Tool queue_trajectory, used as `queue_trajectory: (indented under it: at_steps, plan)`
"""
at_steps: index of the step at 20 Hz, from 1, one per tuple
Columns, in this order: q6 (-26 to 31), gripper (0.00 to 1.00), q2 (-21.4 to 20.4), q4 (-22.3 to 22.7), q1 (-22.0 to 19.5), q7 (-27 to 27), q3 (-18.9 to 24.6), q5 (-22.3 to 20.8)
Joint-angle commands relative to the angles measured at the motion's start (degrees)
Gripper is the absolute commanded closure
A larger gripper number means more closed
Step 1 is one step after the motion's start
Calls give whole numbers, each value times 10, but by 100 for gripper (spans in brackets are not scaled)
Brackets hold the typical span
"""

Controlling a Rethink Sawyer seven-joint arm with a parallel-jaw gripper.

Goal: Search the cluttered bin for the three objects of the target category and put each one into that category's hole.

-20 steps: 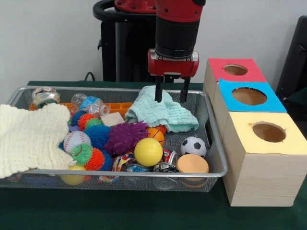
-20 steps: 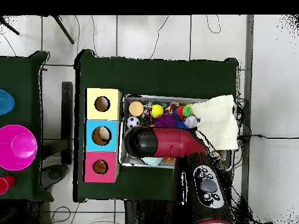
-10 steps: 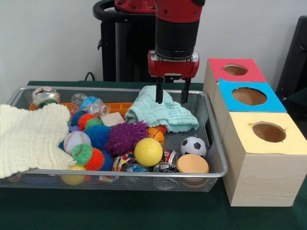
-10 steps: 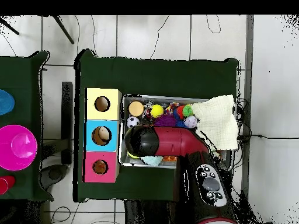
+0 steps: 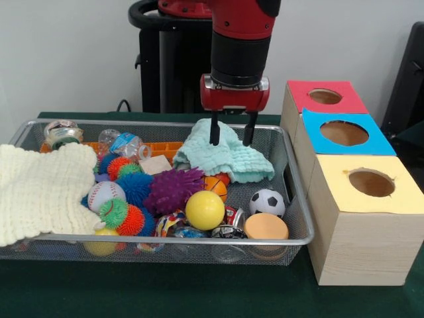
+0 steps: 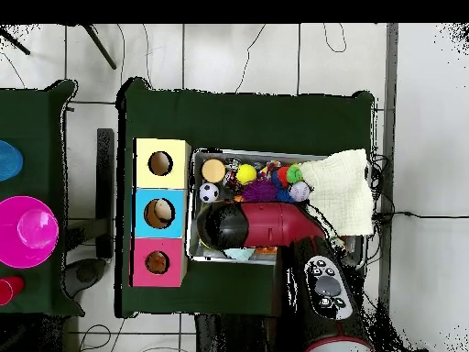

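Observation:
My gripper [image 5: 230,138] hangs open over the back right of the wire bin [image 5: 299,218], its fingertips just above a mint green cloth [image 5: 228,156] and holding nothing. The bin holds a yellow ball [image 5: 205,210], a soccer ball [image 5: 267,202], a baseball [image 5: 106,193], a purple spiky ball [image 5: 173,189], an orange disc [image 5: 265,226] and several more spiky balls. Three boxes stand to the right: red [image 5: 324,97], blue [image 5: 343,133] and yellow [image 5: 371,183], each with a round hole. Overhead, the arm [image 6: 261,225] covers the gripper.
A cream knitted cloth [image 5: 40,189] drapes over the bin's left rim. A plastic bottle and an orange tray [image 5: 162,148] lie at the bin's back. Overhead, a pink dish [image 6: 27,230] rests on a side table at left.
The gripper has shifted slightly left and sunk a little toward the green cloth, still open.

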Motion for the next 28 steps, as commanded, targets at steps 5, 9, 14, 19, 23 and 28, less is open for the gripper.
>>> queue_trajectory:
  at_steps: [5, 9, 14, 19, 23, 28]
  plan:
    - [-25, 0, 56, -31, -20, -22, 41, -55]
    - [-38, 0, 68, -34, -24, -18, 45, -61]
    - [-54, 0, 80, -37, -26, -10, 48, -70]
    - [-67, 0, 95, -42, -28, -4, 48, -79]
    - [-72, 0, 99, -42, -30, -1, 48, -82]
    - [-78, 0, 104, -43, -27, 1, 44, -84]
